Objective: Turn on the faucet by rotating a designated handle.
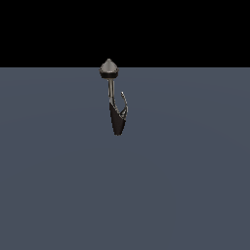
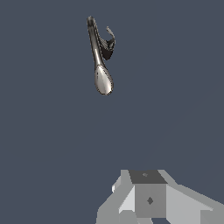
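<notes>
The faucet (image 1: pixel 116 119) stands alone on the flat grey-blue floor (image 1: pixel 58 185), with a cone-topped grey cap, a slim stem and a dark tapered body. Its handle (image 1: pixel 124 104) is a thin curved silvery prong on the exterior view's right side of the body. The wrist view shows the faucet (image 2: pixel 101 65) from above, with the handle (image 2: pixel 110 36) curling off the dark body. Only grey and white parts of my gripper (image 2: pixel 148 192) show at that picture's edge, well apart from the faucet and touching nothing. The fingers' spacing is unclear. The arm is absent from the exterior view.
The grey-blue floor (image 2: pixel 52 144) stretches around the faucet on all sides. Beyond its far edge the exterior view is black. No other object is in view.
</notes>
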